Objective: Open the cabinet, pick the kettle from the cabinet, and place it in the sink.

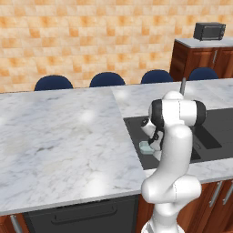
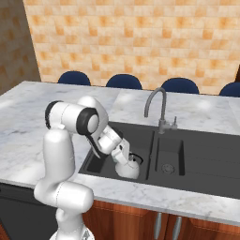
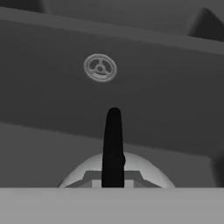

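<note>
The silver-grey kettle [image 2: 130,168] hangs low inside the left part of the dark sink [image 2: 201,157], near its front wall. My gripper [image 2: 125,158] reaches down into the basin and is shut on the kettle's black arched handle [image 3: 113,144]. In the hand view the rounded silver kettle body [image 3: 83,174] lies just under the hand, with the basin's round drain [image 3: 100,68] beyond it. From the left base view the kettle [image 1: 146,147] peeks out pale beside my forearm, inside the sink [image 1: 211,136]. Whether the kettle rests on the basin floor I cannot tell. The cabinet is in view.
A tall curved silver tap [image 2: 157,105] stands behind the sink. White marble counter [image 1: 59,136] spreads to the left. Blue chair backs [image 2: 123,81] line the far side. A dark appliance [image 1: 209,31] sits on a wooden unit at the back right.
</note>
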Robot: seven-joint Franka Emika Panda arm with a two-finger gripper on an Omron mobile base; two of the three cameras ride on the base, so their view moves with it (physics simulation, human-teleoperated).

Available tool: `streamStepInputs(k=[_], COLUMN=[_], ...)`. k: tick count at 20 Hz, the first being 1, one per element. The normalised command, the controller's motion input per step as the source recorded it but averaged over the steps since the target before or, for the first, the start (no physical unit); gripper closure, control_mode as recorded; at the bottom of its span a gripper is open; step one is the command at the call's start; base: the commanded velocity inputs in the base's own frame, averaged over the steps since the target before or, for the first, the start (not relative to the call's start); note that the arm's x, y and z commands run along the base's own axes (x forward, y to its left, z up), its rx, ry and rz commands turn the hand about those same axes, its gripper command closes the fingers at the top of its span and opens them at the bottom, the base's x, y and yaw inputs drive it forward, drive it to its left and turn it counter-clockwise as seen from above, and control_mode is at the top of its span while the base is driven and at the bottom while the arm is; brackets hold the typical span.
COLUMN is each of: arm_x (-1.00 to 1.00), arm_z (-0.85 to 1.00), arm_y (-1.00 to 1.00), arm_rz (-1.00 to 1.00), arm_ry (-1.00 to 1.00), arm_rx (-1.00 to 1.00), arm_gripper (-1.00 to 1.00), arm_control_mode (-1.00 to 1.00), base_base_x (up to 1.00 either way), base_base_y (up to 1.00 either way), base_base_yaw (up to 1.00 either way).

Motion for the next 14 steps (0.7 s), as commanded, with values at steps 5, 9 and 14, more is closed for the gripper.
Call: streamStepInputs(k=[5, 9, 14], arm_x=[0.07, 0.0, -0.16], arm_z=[-0.21, -0.22, -0.28], arm_y=[0.0, 0.0, 0.0], arm_rz=[-0.06, -0.07, -0.1], arm_ry=[-0.07, -0.07, -0.03], arm_rx=[-0.01, -0.01, -0.02], arm_gripper=[1.0, 1.0, 1.0], arm_control_mode=[-1.0, -1.0, -1.0], base_base_x=[0.0, 0.0, 0.0], base_base_y=[0.0, 0.0, 0.0], base_base_yaw=[0.0, 0.0, 0.0])
